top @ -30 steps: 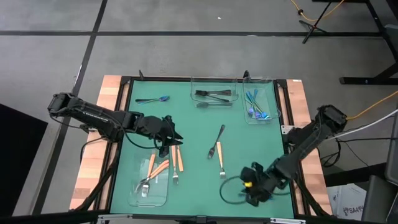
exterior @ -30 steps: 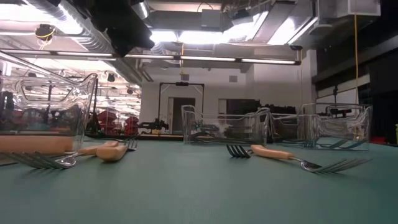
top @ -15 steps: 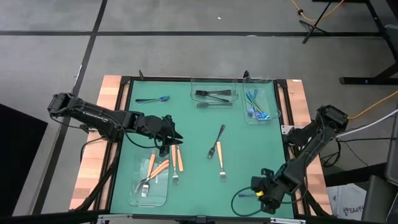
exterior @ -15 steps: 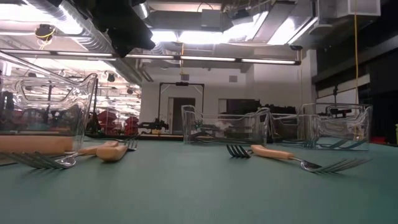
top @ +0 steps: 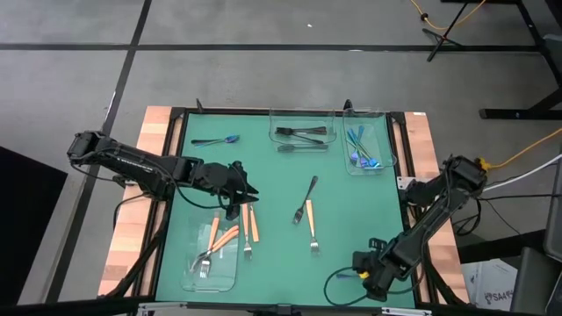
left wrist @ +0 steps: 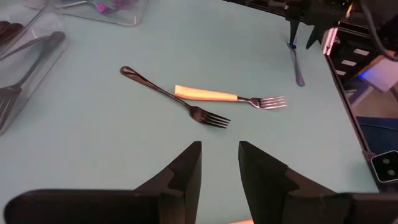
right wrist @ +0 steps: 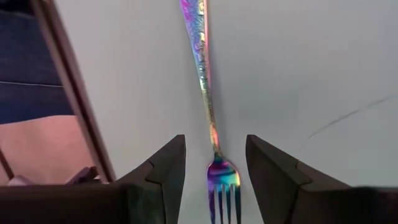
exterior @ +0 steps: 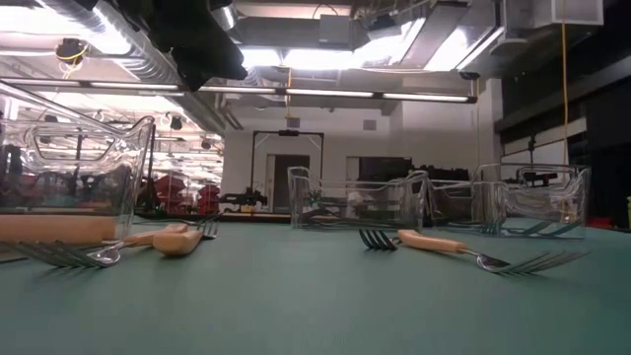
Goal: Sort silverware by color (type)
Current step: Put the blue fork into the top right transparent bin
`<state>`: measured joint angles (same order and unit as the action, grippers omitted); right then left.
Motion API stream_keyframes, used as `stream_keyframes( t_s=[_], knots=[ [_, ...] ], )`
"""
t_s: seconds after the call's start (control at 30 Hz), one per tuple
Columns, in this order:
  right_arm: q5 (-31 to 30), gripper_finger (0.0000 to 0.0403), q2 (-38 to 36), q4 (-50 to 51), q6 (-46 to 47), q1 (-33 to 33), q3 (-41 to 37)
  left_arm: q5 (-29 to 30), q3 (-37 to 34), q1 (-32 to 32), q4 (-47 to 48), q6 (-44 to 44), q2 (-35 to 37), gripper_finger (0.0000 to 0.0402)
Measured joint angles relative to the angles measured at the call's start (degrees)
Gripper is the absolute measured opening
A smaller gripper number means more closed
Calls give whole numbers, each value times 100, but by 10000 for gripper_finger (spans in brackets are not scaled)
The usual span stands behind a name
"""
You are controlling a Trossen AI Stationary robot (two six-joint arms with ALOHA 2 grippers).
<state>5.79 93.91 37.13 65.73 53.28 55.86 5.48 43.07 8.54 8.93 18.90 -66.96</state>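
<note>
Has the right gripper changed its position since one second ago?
Yes. The right gripper has moved toward the table's near edge, farther from the orange-handled fork, and now hangs over an iridescent fork.

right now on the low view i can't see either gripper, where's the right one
observer: the right gripper is low over the mat, at its lower right corner in the high view, jaws open with an iridescent fork lying between them
operator: and the left
observer: the left gripper is open and empty, left of centre; a black fork and an orange-handled fork lie ahead of it
</note>
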Motion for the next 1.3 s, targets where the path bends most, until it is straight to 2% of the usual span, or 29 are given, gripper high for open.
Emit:
stream_keyframes(
  t_s=[0.4, 0.7, 1.07, 1.3],
  knots=[
    [-8, 156, 533, -310, -2, 0, 2, 2, 2, 0, 0, 0, 0, 100],
    [233, 153, 623, -295, -25, -7, 17, 2, 2, 0, 0, -2, 0, 100],
    [204, 64, 636, -210, -24, -9, 2, 2, 2, 0, 0, -4, 0, 100],
    [63, 22, 643, -272, 27, 2, 2, 2, 2, 2, 0, -4, 0, 100]
  ],
)
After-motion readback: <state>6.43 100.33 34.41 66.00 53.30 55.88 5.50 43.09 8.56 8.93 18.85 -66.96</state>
